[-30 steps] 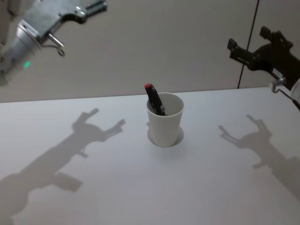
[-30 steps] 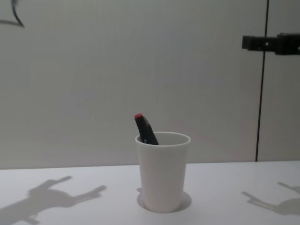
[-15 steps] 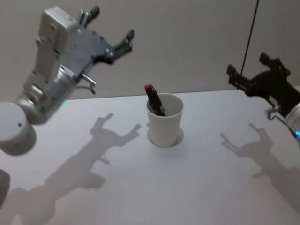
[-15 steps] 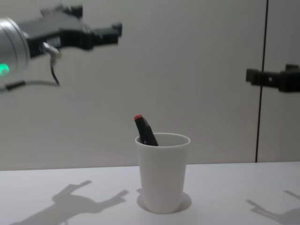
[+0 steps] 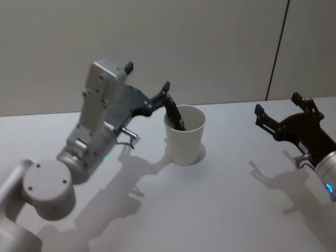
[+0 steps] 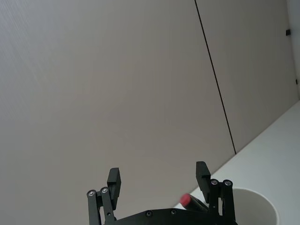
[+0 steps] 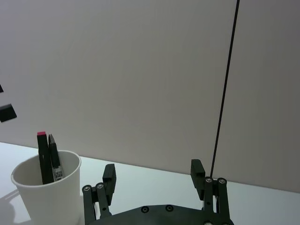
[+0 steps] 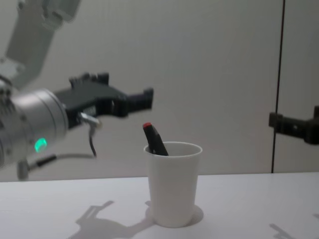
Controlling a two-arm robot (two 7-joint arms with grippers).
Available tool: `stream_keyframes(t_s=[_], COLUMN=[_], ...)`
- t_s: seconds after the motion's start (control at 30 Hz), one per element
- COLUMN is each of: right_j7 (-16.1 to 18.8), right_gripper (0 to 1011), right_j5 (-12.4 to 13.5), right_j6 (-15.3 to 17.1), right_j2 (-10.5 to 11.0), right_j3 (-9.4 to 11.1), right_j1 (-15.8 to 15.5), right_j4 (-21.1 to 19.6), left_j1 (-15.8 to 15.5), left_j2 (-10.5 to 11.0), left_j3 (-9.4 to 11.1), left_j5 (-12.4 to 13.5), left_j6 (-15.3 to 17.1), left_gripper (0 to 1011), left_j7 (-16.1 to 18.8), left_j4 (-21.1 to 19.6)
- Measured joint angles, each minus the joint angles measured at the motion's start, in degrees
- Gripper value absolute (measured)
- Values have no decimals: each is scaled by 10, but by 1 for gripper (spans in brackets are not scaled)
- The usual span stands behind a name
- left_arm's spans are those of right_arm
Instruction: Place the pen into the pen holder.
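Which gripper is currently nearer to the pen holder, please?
Left. The left gripper hangs open just above and beside the pen holder, near the pen; the right gripper is open, well off to its right.

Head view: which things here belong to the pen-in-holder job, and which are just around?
Job:
pen, standing in the cup
pen holder, upright
left gripper, open, beside the rim
right gripper, open, off to the side

Around:
table
wall

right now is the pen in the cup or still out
In. The pen stands tilted inside the pen holder, its red end above the rim; the open left gripper is beside it, not gripping.
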Motion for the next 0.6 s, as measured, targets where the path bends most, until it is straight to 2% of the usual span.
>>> stream_keyframes(t_s=[0.27,0.6], right_j7=[-11,-12], right_gripper=[1001,1002], right_j5=[-8,-9], right_j6=[-16,-17], right_j2=[-3,-4], right_j3=[-1,-1], right_j1=[-25,-27], right_j4=[-3,-3], left_j1=[24,28], left_j2=[-3,-4], left_j3=[29,33], left_j5=[-6,-7], left_j6=[18,20], left_gripper=[1001,1001], left_j7=[43,49], left_j4=[-7,-7])
